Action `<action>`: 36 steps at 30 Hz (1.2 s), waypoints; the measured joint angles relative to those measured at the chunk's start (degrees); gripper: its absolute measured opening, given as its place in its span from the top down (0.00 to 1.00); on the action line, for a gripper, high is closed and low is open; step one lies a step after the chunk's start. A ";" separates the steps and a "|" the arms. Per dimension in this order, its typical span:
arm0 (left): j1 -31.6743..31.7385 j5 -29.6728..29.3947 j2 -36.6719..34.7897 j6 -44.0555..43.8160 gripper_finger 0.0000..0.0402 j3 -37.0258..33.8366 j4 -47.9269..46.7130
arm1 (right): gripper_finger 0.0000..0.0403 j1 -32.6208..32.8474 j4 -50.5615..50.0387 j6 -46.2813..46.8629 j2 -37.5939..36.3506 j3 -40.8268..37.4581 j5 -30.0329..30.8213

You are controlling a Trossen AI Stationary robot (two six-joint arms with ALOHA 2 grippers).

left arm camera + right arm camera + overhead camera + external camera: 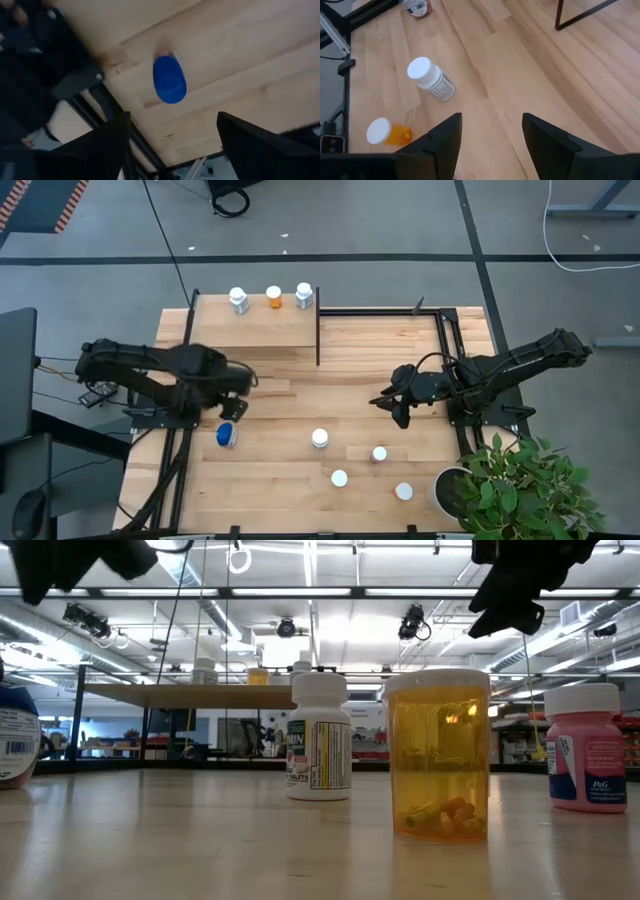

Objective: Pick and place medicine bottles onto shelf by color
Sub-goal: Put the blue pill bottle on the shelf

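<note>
- Surface: light plank tabletop (280, 480) on a black frame, centre of the high view, grey floor around it.
- shelf (250, 330): raised light-wood board at upper left of the table. Three bottles stand in a row on its far edge: white one (238, 301), orange one (274, 297), white one (304, 296).
- blue-capped bottle (227, 435) stands on the table left of centre, just below the left gripper (232, 406). Left wrist view shows the blue cap (169, 79) between the spread fingers (107, 145), nothing gripped.
- Lower centre-right of the table, four white-capped bottles well apart: (319, 439), (380, 454), (339, 478), (404, 491).
- right gripper (398, 408) hangs over the table right of centre, fingers (445, 137) apart, holding nothing.
- Low view: white labelled bottle (319, 736), clear orange bottle (438, 753) in front, pink bottle (585, 747) at right edge.
- Potted green plant (520, 485) at lower right corner of the high view.
- Room: low view shows ceiling strip lights and ducts, cameras hung overhead. Cables lie on the floor at top of the high view.
</note>
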 joint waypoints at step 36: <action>-4.65 5.52 0.15 -13.99 0.15 -24.71 27.06 | 0.46 -0.02 0.06 0.26 0.02 0.00 -2.56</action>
